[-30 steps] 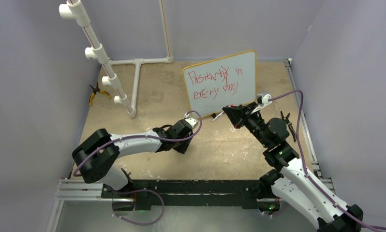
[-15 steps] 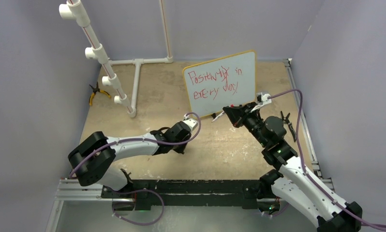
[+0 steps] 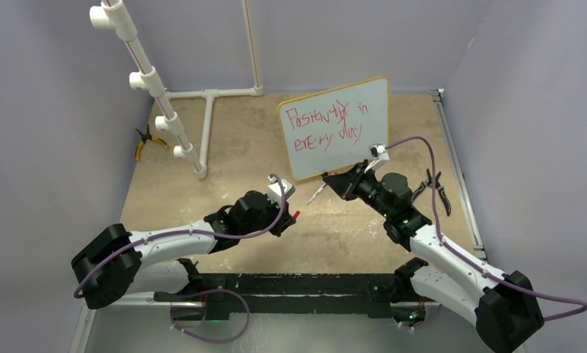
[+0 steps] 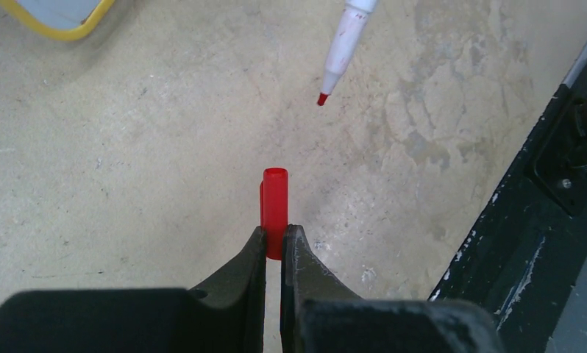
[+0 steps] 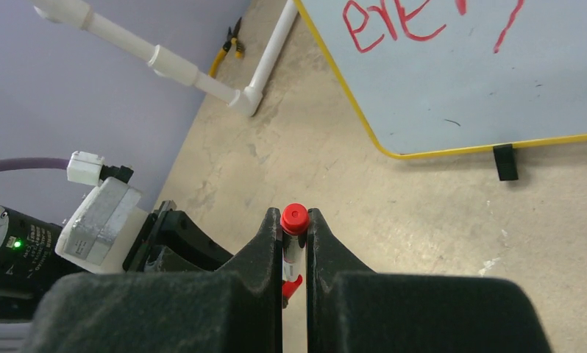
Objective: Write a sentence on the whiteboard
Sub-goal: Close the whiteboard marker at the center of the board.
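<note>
The small rectangular whiteboard (image 3: 349, 153) is white with a yellow-tan frame; its scrawled sentence (image 3: 324, 125) is red. The short plastic cap (image 4: 274, 212) is red, the slim marker (image 4: 343, 45) white with a red tip. The counter (image 3: 232, 165) is mottled beige.

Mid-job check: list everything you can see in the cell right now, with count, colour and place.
whiteboard: one, white, yellow frame, standing at back centre
sentence: two lines, red, on the whiteboard
marker: one, white, red tip, uncapped, in the right gripper
cap: one, red, in the left gripper
pipe stand: one, white, back left
yellow pliers: one, left of the pipe stand
dark tool: one, right edge
table: one, tan
left gripper: shut on cap
right gripper: shut on marker
</note>
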Controlling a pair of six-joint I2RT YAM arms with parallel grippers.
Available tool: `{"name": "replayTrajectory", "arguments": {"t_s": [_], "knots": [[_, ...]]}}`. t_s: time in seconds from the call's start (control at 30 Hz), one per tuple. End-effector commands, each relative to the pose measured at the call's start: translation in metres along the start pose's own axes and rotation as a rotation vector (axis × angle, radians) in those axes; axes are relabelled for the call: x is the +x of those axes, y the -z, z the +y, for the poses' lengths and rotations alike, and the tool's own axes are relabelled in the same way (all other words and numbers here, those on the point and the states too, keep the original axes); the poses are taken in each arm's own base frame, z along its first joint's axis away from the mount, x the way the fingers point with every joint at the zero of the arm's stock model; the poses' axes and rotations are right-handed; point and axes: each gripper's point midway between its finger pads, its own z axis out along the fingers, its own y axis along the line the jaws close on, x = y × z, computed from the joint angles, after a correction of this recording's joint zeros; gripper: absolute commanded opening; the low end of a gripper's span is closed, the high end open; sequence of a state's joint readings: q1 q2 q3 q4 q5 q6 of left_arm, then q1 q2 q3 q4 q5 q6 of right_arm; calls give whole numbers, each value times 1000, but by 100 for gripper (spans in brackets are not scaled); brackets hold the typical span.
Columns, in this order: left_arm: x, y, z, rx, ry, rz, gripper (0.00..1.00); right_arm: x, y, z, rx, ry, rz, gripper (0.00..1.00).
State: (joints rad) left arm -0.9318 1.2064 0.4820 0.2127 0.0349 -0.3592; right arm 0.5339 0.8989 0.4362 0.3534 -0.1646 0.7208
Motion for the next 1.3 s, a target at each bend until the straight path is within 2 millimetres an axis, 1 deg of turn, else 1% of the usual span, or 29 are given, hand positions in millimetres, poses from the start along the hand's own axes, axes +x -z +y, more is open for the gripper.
{"name": "replayTrajectory", "arguments": {"t_s": [0.0,0.17,0.6,0.73,0.97,1.03,1.13,1.27], "knots": [[-28,5,-22,110,22,-140,0,-9,-4,27,-110,-15,-4,0],[-29,10,-27,145,32,-170,0,-7,-5,27,-111,-12,19,0],[-29,16,-28,151,31,-187,0,1,-9,30,-131,-28,62,0],[-28,16,-28,156,32,-183,0,-3,-8,31,-126,-30,48,0],[-22,14,-27,156,33,-165,0,-20,-3,31,-91,-21,-15,0],[-23,14,-27,156,32,-167,0,-22,-2,32,-91,-17,-23,0],[-24,14,-28,159,32,-171,0,-20,-3,34,-99,-16,-11,0],[-26,14,-29,163,32,-176,0,-14,-6,34,-114,-16,19,0]]}}
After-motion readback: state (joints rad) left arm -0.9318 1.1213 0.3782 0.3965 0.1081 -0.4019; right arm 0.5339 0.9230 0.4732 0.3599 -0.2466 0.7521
